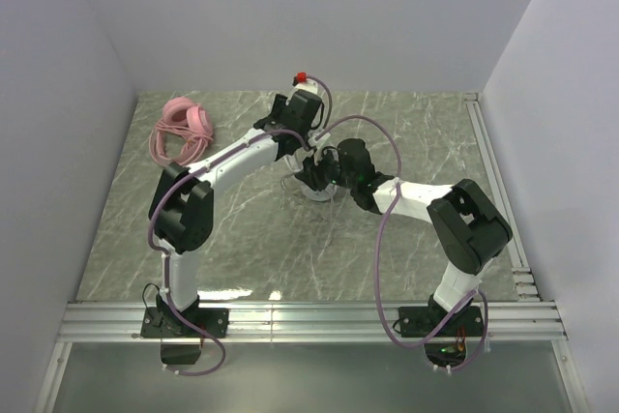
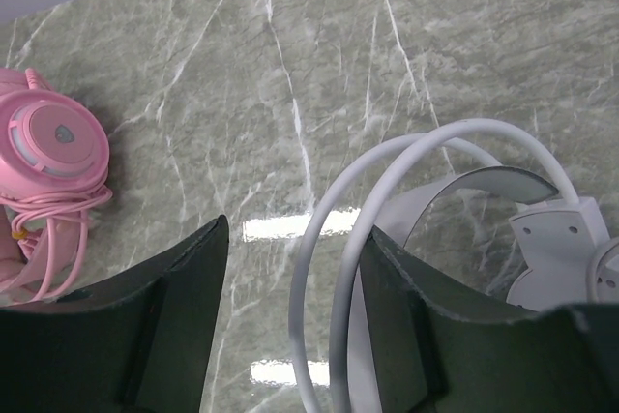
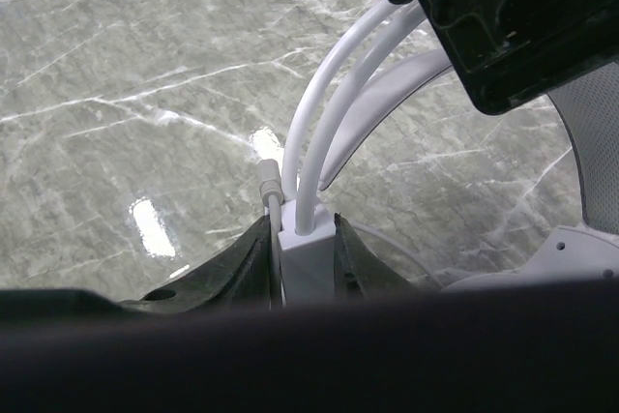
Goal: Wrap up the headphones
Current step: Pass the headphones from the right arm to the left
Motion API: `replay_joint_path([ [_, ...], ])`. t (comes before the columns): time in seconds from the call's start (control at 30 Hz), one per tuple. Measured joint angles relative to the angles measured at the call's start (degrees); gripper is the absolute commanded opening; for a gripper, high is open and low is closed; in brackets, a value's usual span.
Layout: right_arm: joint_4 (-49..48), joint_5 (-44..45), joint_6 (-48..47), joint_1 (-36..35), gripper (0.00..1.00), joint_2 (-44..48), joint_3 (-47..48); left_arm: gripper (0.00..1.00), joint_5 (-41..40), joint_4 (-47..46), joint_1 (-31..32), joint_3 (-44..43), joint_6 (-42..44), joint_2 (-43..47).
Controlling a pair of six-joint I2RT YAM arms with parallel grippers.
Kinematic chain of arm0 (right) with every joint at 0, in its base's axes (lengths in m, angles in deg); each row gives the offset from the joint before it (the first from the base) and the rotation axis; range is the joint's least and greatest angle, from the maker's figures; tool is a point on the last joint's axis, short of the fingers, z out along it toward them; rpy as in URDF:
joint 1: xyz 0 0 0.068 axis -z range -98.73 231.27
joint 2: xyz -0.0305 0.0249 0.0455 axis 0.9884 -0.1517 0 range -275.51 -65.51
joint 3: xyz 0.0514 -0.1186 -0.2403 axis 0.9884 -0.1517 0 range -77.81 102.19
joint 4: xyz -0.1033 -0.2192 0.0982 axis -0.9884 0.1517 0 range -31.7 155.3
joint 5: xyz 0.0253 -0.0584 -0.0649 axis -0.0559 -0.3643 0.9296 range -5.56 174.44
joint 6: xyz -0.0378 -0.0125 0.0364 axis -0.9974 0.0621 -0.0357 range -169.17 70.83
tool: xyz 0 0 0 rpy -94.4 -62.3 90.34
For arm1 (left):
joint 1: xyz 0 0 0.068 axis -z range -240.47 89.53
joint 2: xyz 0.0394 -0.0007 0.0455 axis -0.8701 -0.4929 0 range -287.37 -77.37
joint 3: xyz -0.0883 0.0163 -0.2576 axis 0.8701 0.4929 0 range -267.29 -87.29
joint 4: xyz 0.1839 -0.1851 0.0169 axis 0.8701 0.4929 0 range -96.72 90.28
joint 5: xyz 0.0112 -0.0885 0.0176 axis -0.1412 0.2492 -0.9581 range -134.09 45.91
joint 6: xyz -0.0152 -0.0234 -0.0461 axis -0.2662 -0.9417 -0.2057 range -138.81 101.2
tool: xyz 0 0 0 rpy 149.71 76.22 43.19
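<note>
Low, right gripper (image 3: pixel 302 260) around white headset (image 3: pixel 324 108).

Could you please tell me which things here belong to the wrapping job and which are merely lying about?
Job: white headset, clamped in the right hand, headband between the fingers of the open left hand; pink headset, far left.
Not the job: table; rails; lilac arm cables.

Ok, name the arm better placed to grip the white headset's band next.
Probably left: the left gripper, jaws open, straddles the white headset at its band; the right gripper is shut on its end block.
</note>
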Motion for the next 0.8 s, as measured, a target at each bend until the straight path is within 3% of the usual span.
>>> replay_joint_path([
  [0.5, 0.2, 0.2, 1.2, 0.4, 0.0, 0.0, 0.0, 0.51, 2.1, 9.9, -0.6, -7.8, 0.7, -5.1],
  [0.8, 0.1, 0.2, 3.0, 0.9, 0.0, 0.0, 0.0, 0.36, 3.6, 16.7, -0.7, -14.0, 1.2, -8.7],
])
